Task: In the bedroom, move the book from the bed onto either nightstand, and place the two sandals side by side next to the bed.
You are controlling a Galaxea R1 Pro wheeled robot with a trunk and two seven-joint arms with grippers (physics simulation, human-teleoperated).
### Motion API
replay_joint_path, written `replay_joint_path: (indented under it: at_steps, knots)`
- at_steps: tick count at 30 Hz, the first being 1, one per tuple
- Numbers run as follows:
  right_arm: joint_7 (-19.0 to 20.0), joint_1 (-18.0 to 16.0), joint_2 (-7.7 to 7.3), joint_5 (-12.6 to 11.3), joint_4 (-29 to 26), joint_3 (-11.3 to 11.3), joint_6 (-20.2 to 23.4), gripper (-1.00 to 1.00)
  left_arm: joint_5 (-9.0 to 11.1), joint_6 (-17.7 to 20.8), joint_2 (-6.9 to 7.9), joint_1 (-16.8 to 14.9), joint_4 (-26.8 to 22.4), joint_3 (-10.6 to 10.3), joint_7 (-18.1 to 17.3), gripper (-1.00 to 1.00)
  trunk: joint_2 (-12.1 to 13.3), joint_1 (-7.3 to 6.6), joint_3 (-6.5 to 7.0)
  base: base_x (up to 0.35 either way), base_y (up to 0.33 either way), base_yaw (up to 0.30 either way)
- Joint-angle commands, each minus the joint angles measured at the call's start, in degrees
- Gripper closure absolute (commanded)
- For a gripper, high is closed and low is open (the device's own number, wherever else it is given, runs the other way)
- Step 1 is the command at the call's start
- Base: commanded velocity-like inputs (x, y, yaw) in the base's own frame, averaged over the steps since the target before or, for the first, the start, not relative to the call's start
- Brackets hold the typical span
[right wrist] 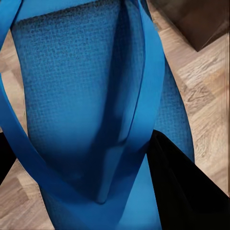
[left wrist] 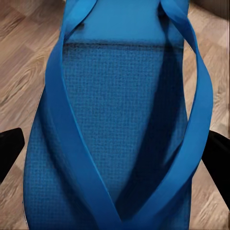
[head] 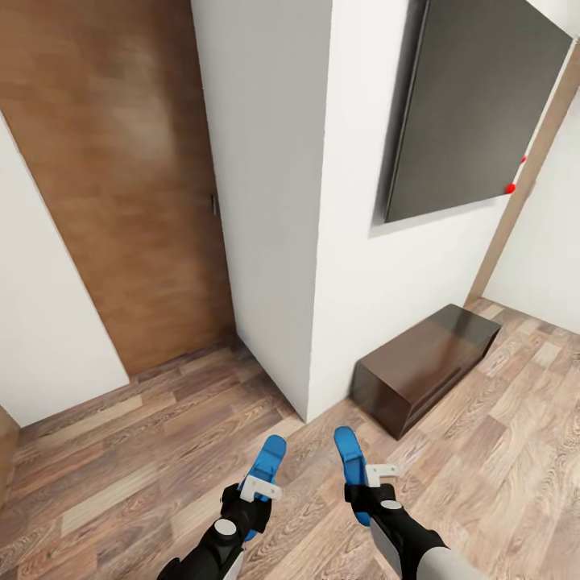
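Left gripper [head: 246,503] clamped on 1 blue sandal [head: 264,471], right gripper [head: 362,493] clamped on the other sandal [head: 351,463]; both sandals held above the wood-plank floor [head: 145,475], heels pointing forward, near each other but apart. White wall corner [head: 310,242] straight ahead, brown door [head: 121,177] to the left, low dark brown bench [head: 423,366] against the wall at right, dark panel [head: 475,105] mounted above it.

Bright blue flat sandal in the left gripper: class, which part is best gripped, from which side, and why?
Grip the bright blue flat sandal across its narrow sole near one end, coming in from that end, as the left gripper appears to do. The sole is thin, flat and slender, so the black fingers can likely span its width, with the straps left free.
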Motion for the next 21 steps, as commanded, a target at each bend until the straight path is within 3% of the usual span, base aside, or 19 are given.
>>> replay_joint_path:
  at_steps: [1, 21]
  knots:
    - [-0.3, -0.1, 0.03, 0.0, 0.0, 0.2, 0.0, 1.00, 0.5, 0.3, 0.06, 0.0, -0.1, -0.3, 0.5, 1.00, -0.1, 0.01, -0.08, 0.000, 0.000, -0.287]
    - [-0.3, -0.1, 0.01, 0.0, 0.0, 0.1, -0.1, 1.00, 0.4, -1.2, 0.17, 0.0, 0.0, -0.6, 0.5, 1.00, -0.1, 0.01, -0.08, 0.000, 0.000, -0.287]
